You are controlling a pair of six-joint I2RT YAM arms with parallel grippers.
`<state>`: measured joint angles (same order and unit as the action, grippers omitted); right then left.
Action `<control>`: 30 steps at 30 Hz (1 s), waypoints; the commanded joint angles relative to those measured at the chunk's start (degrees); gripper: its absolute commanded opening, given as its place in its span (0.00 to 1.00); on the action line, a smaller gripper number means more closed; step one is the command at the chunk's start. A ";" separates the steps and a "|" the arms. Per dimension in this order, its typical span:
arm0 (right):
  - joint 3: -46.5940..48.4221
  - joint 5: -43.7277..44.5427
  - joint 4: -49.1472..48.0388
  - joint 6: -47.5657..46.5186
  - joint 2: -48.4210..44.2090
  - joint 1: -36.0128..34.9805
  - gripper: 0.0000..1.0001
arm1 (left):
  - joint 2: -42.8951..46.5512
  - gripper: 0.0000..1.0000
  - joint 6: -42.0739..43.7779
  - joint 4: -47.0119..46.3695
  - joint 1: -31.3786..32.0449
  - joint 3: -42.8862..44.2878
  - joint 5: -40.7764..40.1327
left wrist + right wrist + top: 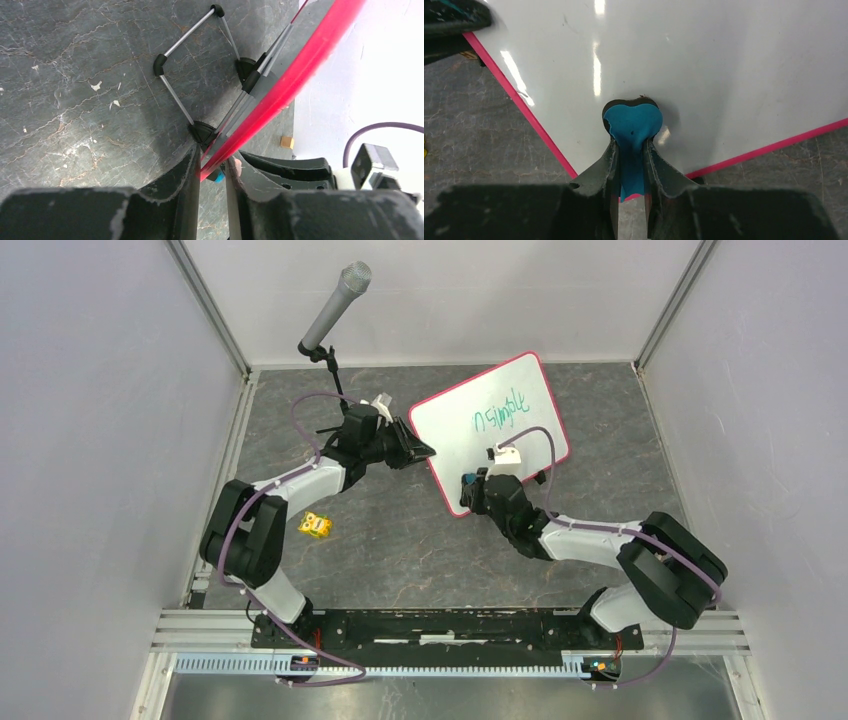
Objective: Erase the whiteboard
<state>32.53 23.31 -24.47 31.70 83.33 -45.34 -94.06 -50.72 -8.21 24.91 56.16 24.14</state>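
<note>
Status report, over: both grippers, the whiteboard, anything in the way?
Left gripper pinches whiteboard at its pink frame. Right gripper shut on blue eraser, at board face. Green writing not yet erased. Purple cable loops over board.

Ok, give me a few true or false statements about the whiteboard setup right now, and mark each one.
1. The whiteboard carries green writing. True.
2. The right gripper holds a yellow block. False: it is shut on a blue eraser pad; the yellow block lies on the table.
3. The left gripper has its fingers on either side of the board's pink frame. True.
4. The microphone lies on the board. False: it is up at the back left, apart from the board.
</note>
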 commanded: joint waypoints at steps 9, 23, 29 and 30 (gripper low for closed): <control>-8.79 -1.54 6.50 8.16 -1.09 5.53 0.21 | -0.35 0.15 -2.96 -3.22 0.10 0.13 2.28; -1.49 4.51 5.41 3.32 -0.86 0.05 0.21 | -0.95 0.10 -3.79 -3.13 -0.10 0.09 2.75; 12.25 7.53 5.38 -2.95 5.06 -3.13 0.21 | -1.51 0.08 -3.27 -1.84 -0.20 0.36 2.05; 14.33 9.18 5.68 -4.14 5.65 -3.01 0.21 | -1.52 0.08 -3.18 -1.73 -0.35 0.43 2.03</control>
<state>37.87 30.35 -16.03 32.40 86.48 -47.53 -94.67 -50.72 -10.22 23.79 56.07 24.36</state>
